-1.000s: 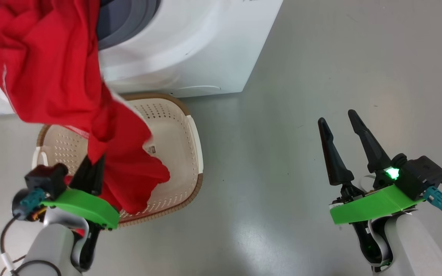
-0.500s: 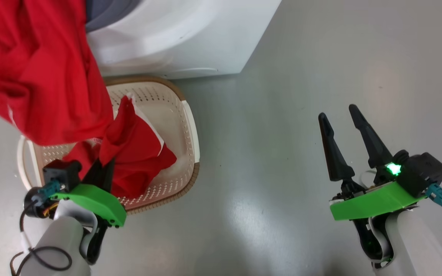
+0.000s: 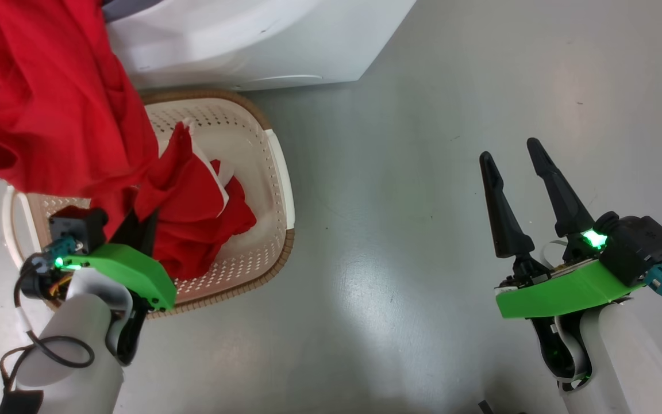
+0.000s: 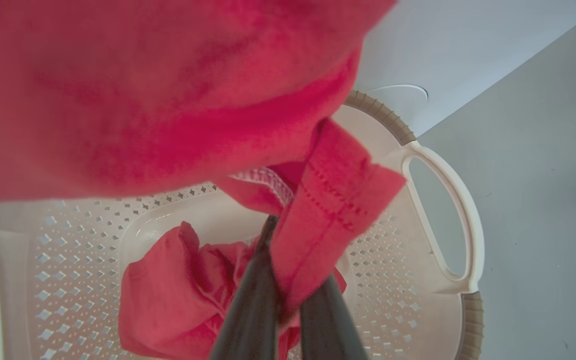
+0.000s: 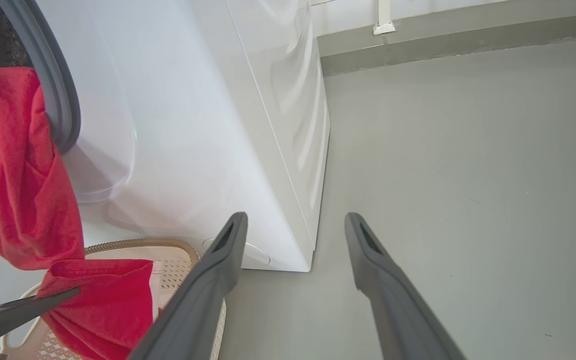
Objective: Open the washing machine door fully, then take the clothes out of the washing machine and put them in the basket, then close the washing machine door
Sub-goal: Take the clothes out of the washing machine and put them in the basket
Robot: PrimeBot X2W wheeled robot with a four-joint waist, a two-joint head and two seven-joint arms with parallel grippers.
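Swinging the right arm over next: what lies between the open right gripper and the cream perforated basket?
Bare grey floor, nothing else; the head view shows it between the cream perforated basket and the right gripper.

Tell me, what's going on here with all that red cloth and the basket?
A two-armed robot is unloading laundry. Its left end effector is shut on a fold of the red clothes, holding it over the cream basket, which stands in front of the white washing machine. One end of the fabric lies in the basket; the rest hangs down from the machine's opening. The right end effector is open, holds nothing and hovers over the floor.
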